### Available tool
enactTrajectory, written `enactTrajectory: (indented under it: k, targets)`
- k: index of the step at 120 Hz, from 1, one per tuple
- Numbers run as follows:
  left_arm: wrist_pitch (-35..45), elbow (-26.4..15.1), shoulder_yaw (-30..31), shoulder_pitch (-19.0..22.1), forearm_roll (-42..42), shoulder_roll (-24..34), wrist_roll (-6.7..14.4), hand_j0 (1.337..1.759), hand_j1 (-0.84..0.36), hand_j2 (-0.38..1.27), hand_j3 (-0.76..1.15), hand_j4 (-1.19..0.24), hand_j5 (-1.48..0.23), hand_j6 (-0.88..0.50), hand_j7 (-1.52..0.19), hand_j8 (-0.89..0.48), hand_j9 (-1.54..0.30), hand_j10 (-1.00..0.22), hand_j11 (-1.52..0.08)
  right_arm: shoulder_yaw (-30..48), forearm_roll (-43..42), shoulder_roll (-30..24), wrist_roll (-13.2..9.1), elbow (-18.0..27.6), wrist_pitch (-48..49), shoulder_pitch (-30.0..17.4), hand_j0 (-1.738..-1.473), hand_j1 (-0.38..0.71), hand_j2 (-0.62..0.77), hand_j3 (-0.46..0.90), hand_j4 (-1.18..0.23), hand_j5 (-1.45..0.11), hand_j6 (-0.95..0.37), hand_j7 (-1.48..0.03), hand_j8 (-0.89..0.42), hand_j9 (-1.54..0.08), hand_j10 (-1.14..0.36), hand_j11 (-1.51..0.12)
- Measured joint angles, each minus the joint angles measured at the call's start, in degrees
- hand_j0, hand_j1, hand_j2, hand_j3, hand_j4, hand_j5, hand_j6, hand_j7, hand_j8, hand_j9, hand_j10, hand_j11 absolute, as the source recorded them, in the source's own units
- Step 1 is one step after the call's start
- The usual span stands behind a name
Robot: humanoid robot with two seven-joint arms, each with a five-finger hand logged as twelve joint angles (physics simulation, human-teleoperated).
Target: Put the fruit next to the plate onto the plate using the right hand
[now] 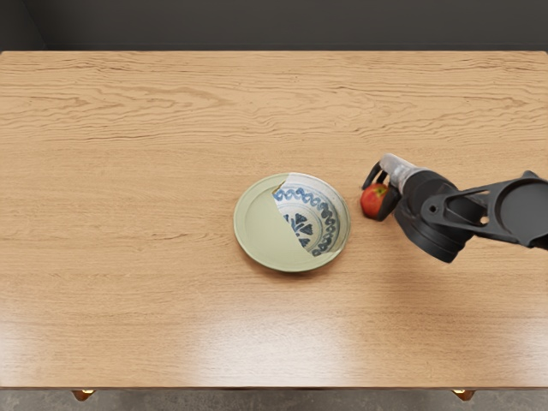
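1. The fruit (372, 200), round with no clear long axis, sits on the counter (128, 171) just right of the plate (257, 231), near its rim but off it.
2. The right hand (390, 188) is on the fruit's right side, its fingers curled around the fruit and seemingly gripping it.
3. The plate lies to the left of the hand and fruit, so the move probably needs a short lift and a carry leftward over the rim.

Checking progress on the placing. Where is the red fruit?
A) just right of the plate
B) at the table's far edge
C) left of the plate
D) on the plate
A: the red fruit lies just off the plate's right rim, at the right hand.
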Motion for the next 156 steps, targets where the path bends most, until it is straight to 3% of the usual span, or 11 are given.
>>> enactTrajectory:
  k: [20, 53, 74, 124, 142, 156]
  targets:
    - [0.00, -0.01, 0.00, -0.06, 0.00, 0.00, 0.00, 1.658, 0.05, 0.05, 0.00, -0.25, -0.32, -0.25, -0.32, -0.25, -0.32, -0.25, -0.32, 2.73, 2.14, -4.25, 0.00, 0.01, 8.06, 0.98, -1.653, 0.24, 0.27, 0.00, -0.68, -0.88, -0.42, -0.88, -0.47, -0.89, -0.67, -0.90]
    - [0.00, 0.00, 0.00, -0.02, 0.01, 0.00, 0.00, 1.658, 0.05, 0.05, 0.00, -0.25, -0.32, -0.25, -0.32, -0.25, -0.32, -0.25, -0.32, 15.46, 6.35, -14.13, 0.00, -0.25, 35.74, 0.83, -1.656, 0.25, 0.32, 0.00, -0.66, -0.93, -0.42, -0.89, -0.46, -0.93, -0.66, -0.93]
    - [0.00, 0.00, 0.00, -0.06, 0.01, 0.00, 0.00, 1.658, 0.05, 0.05, 0.00, -0.25, -0.32, -0.25, -0.32, -0.25, -0.32, -0.25, -0.32, 22.41, 10.16, -16.39, -0.03, -0.60, 47.60, 1.02, -1.658, 0.27, 0.35, 0.00, -0.65, -0.95, -0.42, -0.90, -0.45, -0.94, -0.66, -0.95]
    - [0.00, 0.00, 0.01, 0.01, 0.00, 0.00, 0.00, 1.658, 0.05, 0.05, 0.00, -0.25, -0.32, -0.25, -0.32, -0.25, -0.32, -0.25, -0.32, 26.29, 11.13, -1.71, -0.05, -7.43, 48.41, 0.99, -1.658, 0.32, 0.41, 0.00, -0.61, -0.95, -0.38, -0.90, -0.41, -0.95, -0.66, -0.95]
    - [0.00, 0.00, 0.01, -0.06, 0.00, 0.00, 0.00, 1.658, 0.05, 0.05, 0.00, -0.25, -0.32, -0.25, -0.32, -0.25, -0.32, -0.25, -0.32, 26.30, 10.85, -0.49, -0.06, -7.74, 47.39, 0.80, -1.658, 0.27, 0.23, 0.00, -0.56, -0.82, -0.40, -0.79, -0.42, -0.82, -0.59, -0.82]
    - [0.00, 0.00, 0.01, -0.06, 0.00, 0.00, 0.00, 1.658, 0.05, 0.05, 0.00, -0.25, -0.32, -0.25, -0.32, -0.25, -0.32, -0.25, -0.32, 26.16, 10.52, -0.23, -0.06, -7.76, 46.23, 0.74, -1.658, 0.16, 0.10, 0.00, -0.45, -0.63, -0.36, -0.61, -0.37, -0.63, -0.46, -0.63]
